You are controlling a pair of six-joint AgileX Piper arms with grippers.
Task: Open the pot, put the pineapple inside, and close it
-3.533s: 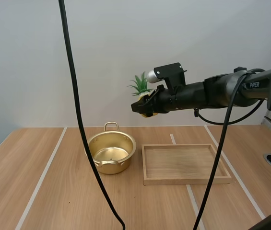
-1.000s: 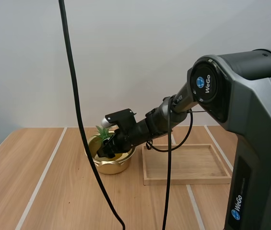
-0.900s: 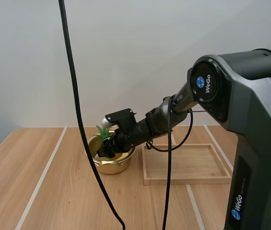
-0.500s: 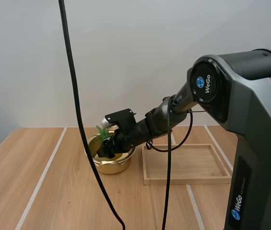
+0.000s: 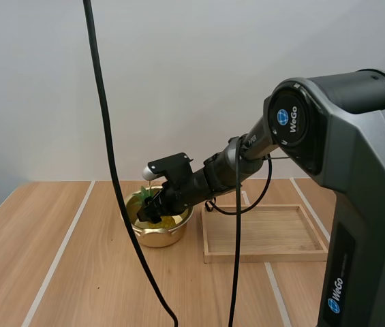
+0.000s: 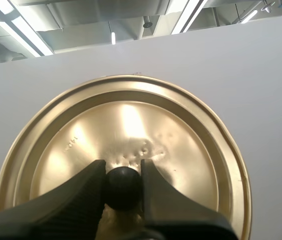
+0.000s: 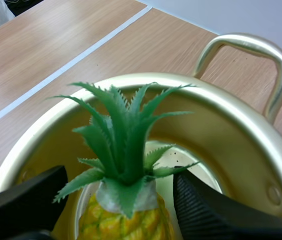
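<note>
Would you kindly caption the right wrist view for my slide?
Right gripper open around the pineapple inside the lidless gold pot.

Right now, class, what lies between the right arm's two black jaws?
The yellow pineapple with green leaves, tilted inside the gold metal pot, seen in the right wrist view.

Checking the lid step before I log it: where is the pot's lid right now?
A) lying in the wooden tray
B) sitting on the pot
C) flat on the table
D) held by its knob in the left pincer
D: the left pincer pinches the black knob of the lid, and the pot stands open in the high view.
</note>
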